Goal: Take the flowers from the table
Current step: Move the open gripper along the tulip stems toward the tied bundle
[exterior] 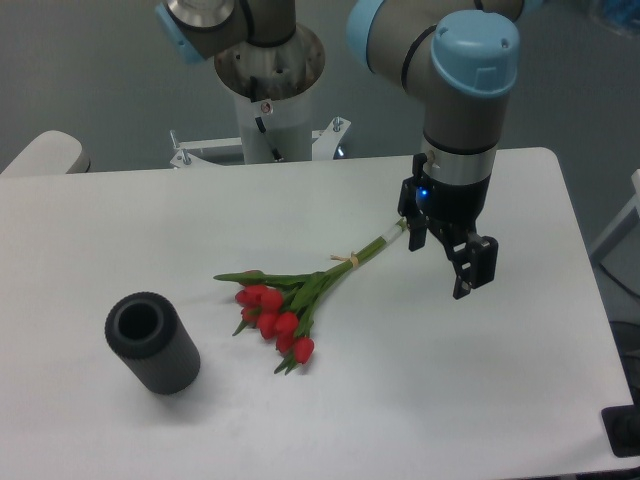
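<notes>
The flowers (283, 312), a small bunch of red tulips with green leaves and tied green stems, lie flat on the white table (140, 215) near its middle. The buds point to the lower left and the stem ends point to the upper right. My gripper (440, 268) hangs open high above the table, with one finger (414, 236) nearer the stem tips and the other (474, 270) further right. Nothing is between the jaws. I cannot tell whether the near finger touches the stems.
A dark grey ribbed cylinder (152, 343) stands on the table at the front left, its open end facing up. The arm's white base column (268, 95) stands behind the table's far edge. The table's right edge is close to the gripper.
</notes>
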